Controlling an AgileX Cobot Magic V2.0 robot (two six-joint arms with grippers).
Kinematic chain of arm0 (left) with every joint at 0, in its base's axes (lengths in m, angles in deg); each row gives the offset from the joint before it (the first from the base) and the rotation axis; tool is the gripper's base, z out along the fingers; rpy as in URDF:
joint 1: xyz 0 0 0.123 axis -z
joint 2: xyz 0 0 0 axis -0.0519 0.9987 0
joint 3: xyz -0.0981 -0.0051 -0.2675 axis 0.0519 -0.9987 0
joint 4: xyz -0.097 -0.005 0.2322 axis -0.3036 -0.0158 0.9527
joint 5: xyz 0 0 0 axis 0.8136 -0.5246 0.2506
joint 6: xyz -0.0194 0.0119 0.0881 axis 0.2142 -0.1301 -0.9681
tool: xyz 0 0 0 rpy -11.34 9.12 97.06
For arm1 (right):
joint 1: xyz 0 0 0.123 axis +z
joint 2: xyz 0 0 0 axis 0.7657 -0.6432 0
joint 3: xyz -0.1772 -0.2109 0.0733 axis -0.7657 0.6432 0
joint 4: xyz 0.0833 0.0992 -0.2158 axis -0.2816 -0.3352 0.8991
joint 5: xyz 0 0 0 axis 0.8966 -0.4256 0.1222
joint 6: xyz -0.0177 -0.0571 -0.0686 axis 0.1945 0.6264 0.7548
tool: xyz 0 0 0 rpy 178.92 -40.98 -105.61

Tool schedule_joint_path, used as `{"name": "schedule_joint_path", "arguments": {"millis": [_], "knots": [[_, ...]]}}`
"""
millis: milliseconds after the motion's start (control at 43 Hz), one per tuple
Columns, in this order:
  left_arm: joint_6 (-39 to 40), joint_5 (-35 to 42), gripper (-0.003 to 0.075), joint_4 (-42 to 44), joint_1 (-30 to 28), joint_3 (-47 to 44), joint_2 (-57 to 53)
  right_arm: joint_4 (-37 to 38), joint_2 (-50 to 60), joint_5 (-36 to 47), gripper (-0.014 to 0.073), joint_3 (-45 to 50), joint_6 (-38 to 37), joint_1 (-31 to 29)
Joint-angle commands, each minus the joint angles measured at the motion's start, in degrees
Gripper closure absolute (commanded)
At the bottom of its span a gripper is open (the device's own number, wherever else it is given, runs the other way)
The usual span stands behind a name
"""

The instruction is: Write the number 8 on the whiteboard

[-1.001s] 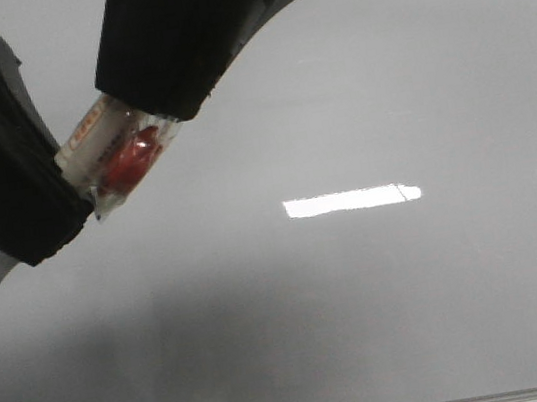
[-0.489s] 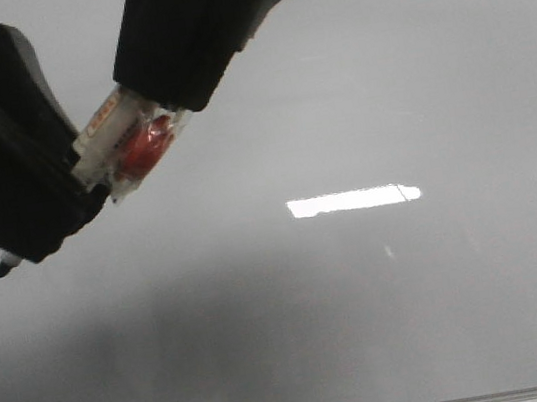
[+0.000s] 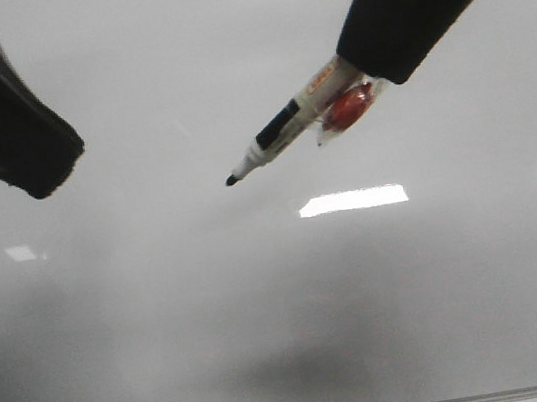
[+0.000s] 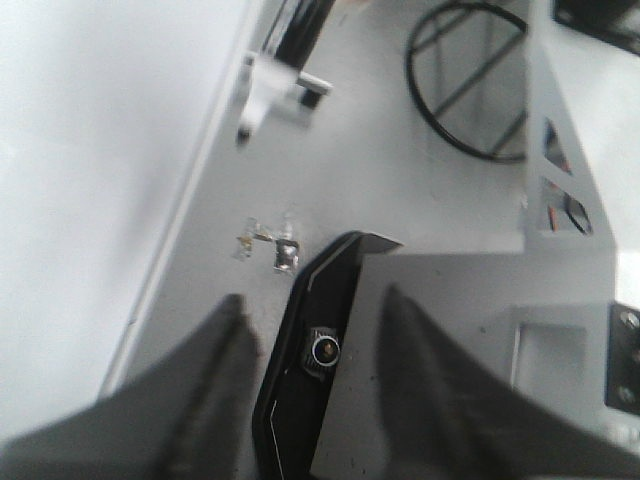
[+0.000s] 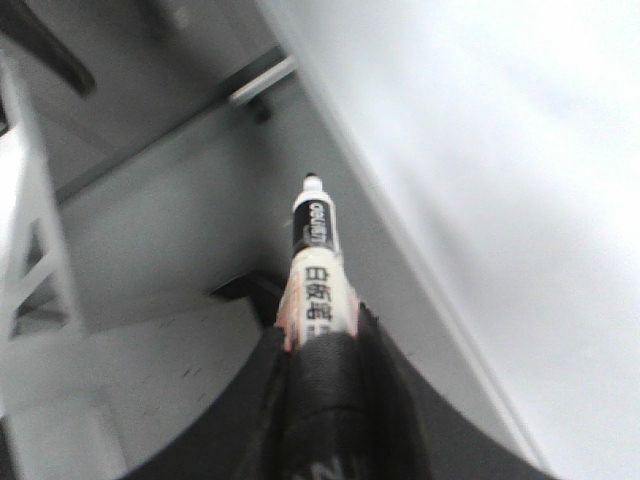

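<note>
The right gripper [image 3: 365, 85] is clamped on a marker [image 3: 283, 130], its black tip pointing down-left above the whiteboard [image 3: 264, 303]. The left gripper [image 4: 310, 390] has its fingers apart, holding nothing. No number 8 shows on the board

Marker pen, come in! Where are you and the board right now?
Right end effector shut on marker, tip bare. Left end effector open, empty. Whiteboard blank, no 8. Nothing in the way.

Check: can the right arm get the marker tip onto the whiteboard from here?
Probably yes. The right gripper holds the marker, tip uncapped, over the bare whiteboard; the left gripper sits off to the side.
</note>
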Motion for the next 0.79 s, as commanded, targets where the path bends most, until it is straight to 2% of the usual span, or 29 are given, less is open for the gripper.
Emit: {"name": "schedule_joint_path", "arguments": {"millis": [0, 70, 163, 349, 442, 559, 652, 768], "knots": [[0.60, 0.38, 0.0737, -6.45, -5.17, 0.30, -3.62, -2.70, 2.07, 6.55, 0.0697, -0.24, 0.77, -0.77], [0.60, 1.20, 0.0739, -8.76, -9.14, -1.92, -6.26, -3.60, 1.28, 8.87, 0.0697, -0.24, 0.77, -0.40], [0.60, 6.36, 0.0739, -11.24, -14.19, -7.31, -12.82, -7.51, -0.66, 12.61, 0.0697, -0.30, 0.77, -0.40], [3.46, 28.02, 0.0739, -15.32, -19.46, -23.60, -36.56, -12.67, -6.22, 16.75, 0.0697, -2.31, 2.30, 0.16], [5.24, 34.93, 0.0739, -15.32, -20.49, -30.09, -51.45, -12.87, -9.00, 18.05, 0.0697, -4.39, 2.51, 1.35], [7.44, 38.78, 0.0739, -15.32, -20.75, -35.60, -68.03, -12.87, -11.60, 21.29, 0.0697, -6.85, 2.51, 2.94], [15.28, 39.66, 0.0739, -12.81, -20.73, -38.00, -78.05, -13.23, -12.80, 22.43, 0.0697, -8.09, 2.51, 3.05], [18.29, 35.01, 0.0739, -11.20, -20.73, -38.51, -74.42, -13.45, -13.71, 22.99, 0.0697, -8.82, 2.51, 3.05]]}}
